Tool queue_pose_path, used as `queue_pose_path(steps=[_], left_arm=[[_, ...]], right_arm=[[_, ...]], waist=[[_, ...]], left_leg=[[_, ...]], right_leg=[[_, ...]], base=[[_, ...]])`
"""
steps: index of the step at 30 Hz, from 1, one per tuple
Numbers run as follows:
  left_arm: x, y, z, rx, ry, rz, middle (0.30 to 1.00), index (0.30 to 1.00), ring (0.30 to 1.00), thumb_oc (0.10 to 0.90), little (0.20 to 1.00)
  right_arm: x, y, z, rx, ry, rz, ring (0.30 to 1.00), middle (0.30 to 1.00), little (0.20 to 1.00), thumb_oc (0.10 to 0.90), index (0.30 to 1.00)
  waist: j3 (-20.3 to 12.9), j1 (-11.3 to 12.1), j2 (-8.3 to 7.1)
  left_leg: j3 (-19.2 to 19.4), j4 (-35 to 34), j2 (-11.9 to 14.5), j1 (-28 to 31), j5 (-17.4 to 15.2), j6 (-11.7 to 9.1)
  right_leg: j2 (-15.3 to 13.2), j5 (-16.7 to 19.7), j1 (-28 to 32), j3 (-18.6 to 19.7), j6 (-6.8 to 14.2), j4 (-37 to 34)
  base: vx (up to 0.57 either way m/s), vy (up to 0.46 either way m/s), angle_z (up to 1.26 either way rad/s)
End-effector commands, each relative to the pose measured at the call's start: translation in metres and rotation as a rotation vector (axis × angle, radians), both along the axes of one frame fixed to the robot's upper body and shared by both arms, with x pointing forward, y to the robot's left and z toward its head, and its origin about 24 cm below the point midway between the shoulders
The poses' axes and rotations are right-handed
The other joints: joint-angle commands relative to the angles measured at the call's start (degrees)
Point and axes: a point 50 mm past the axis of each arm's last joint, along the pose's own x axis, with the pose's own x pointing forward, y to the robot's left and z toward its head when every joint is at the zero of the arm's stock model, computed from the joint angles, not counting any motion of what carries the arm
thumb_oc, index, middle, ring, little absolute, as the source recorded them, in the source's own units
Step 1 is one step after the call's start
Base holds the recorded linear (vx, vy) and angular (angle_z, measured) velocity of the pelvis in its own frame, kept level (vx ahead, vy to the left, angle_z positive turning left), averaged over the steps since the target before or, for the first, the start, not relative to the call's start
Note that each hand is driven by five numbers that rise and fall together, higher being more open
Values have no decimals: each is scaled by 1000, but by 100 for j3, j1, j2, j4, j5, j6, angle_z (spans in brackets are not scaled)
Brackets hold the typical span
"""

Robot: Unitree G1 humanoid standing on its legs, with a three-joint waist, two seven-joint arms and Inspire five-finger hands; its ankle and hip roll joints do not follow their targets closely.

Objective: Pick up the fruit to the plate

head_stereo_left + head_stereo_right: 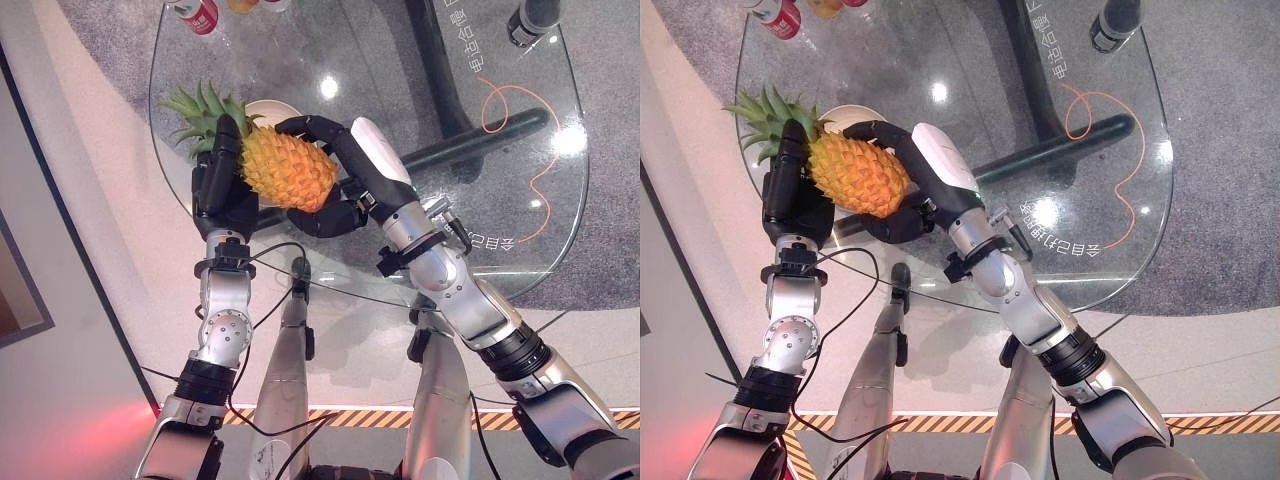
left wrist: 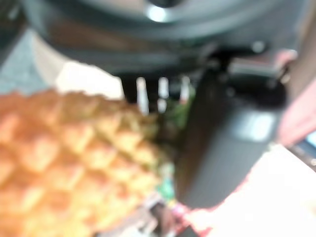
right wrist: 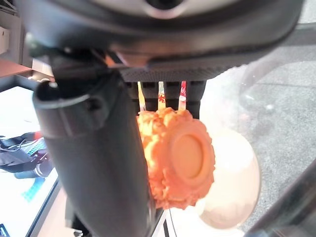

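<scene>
Because the pineapple (image 1: 288,168) is heavy, stiff and rough-skinned, my left robot hand (image 1: 222,185) closes round its crown end and my right robot hand (image 1: 335,175) holds its body above the plate (image 1: 272,110).

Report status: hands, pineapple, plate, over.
Both hands on pineapple: left hand at the crown end, right hand curled round the base end. Fruit held above the glass table, partly over the plate. Nothing blocking the plate.
</scene>
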Motion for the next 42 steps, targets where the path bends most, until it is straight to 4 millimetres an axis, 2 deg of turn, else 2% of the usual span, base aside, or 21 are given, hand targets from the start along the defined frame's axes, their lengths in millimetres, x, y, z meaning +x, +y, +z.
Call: queue_pose_path(steps=[1, 12, 13, 14, 31, 42], left_arm=[[-26, -34, 77, 99, -469, -132, 300, 300, 300, 100, 200], [-27, -35, 78, 89, -481, -135, 300, 300, 300, 100, 200], [-27, -35, 78, 90, -481, -137, 300, 300, 300, 100, 200], [-27, -36, 79, 89, -483, -140, 300, 300, 300, 100, 200], [-28, -36, 77, 82, -480, -130, 300, 300, 300, 100, 200], [-29, -26, 79, 78, -474, -16, 300, 300, 300, 100, 200]], right_arm=[[-40, 36, 45, 59, -231, 252, 300, 300, 200, 100, 300], [-40, 35, 46, 79, -240, 237, 300, 300, 200, 100, 300], [-39, 34, 46, 87, -240, 233, 467, 467, 395, 295, 467], [-38, 34, 47, 102, -230, 226, 900, 900, 900, 800, 900], [-39, 30, 46, 153, -230, 205, 900, 900, 900, 800, 900], [-38, 28, 47, 170, -232, 195, 900, 900, 900, 800, 900]], waist=[[-124, 38, 56], [-124, 34, 53], [-124, 34, 54], [-124, 30, 56], [-124, 0, 87], [-124, 8, 84]], left_leg=[[-48, 188, -61, -71, -106, 242], [-48, 196, -52, -88, -108, 241], [-46, 195, -52, -89, -107, 240], [-45, 200, -50, -89, -106, 236], [-28, 179, -53, -66, -106, 245], [-42, 166, -53, -64, -97, 240]], right_leg=[[151, 659, 310, -52, -1, -549], [152, 650, 290, -49, -1, -531], [152, 650, 289, -49, -1, -533], [149, 652, 289, -45, -1, -533], [156, 647, 282, -9, -7, -527], [167, 629, 279, -7, -14, -510]], base=[[0, 0, 0], [0, 0, 0], [0, 0, 0], [0, 0, 0], [0, 0, 0], [0, 0, 0]])
